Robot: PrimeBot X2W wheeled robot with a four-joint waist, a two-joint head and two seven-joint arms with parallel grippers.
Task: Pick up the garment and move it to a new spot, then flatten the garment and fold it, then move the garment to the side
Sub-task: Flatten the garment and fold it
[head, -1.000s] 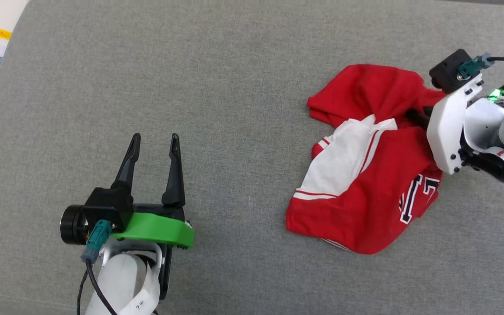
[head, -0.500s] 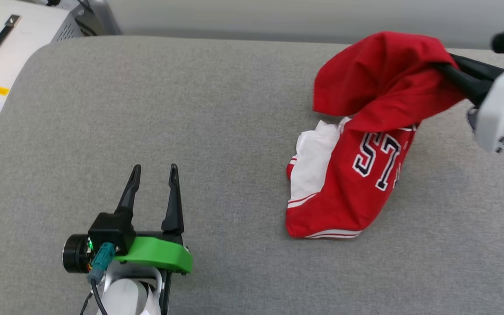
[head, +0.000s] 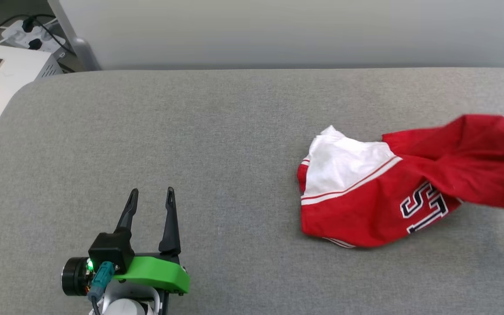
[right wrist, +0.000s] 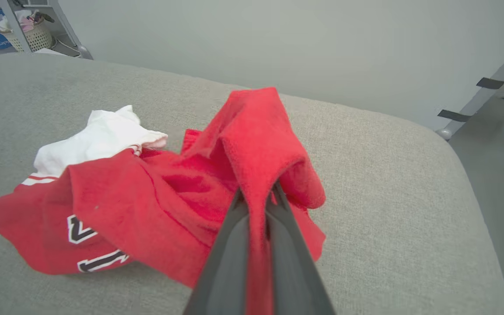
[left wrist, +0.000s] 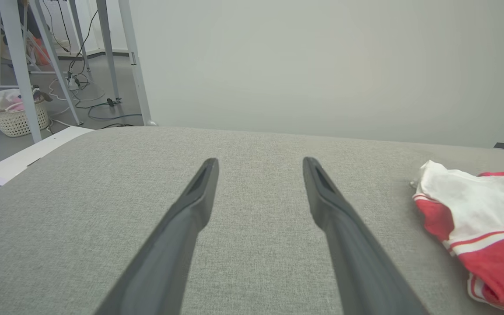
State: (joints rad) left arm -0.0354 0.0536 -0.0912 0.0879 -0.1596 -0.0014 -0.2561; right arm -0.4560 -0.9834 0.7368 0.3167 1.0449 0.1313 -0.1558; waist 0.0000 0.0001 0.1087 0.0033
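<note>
The right gripper [right wrist: 257, 191] is shut tight on the garment [right wrist: 147, 197]. Its two dark fingers [right wrist: 223, 262] are very close together, and a fold of red cloth is squeezed between them. The cloth goes up over the fingertips like a little hood and hangs down on both sides of them. The pinched bit is held up off the grey table [right wrist: 387, 175]. The rest of the garment lies in a crumpled heap on the table, down and to the left of these fingers. The white sleeve [right wrist: 99, 135] with its red stripe is the part farthest from the right gripper. The letters [right wrist: 90, 245] on the red front are white with dark edges, and they sit between the sleeve and the pinched fold. The left gripper [head: 152, 190] is wide open. There is nothing between its fingers [left wrist: 182, 236], just bare grey table [head: 234, 131] below them. It has a green part [head: 155, 271] at its base. The garment [head: 365, 205] is well off to the right of the left gripper and does not touch it. From this gripper's own camera, the white sleeve [left wrist: 466, 197] lies to the right of its right finger, with a gap of table between them. Past the far edge of the table, ahead of the left gripper, there is a pale wall [left wrist: 322, 65]. Off to its left are a white box [head: 2, 83] and, farther away on the floor, a basket [left wrist: 13, 116].
</note>
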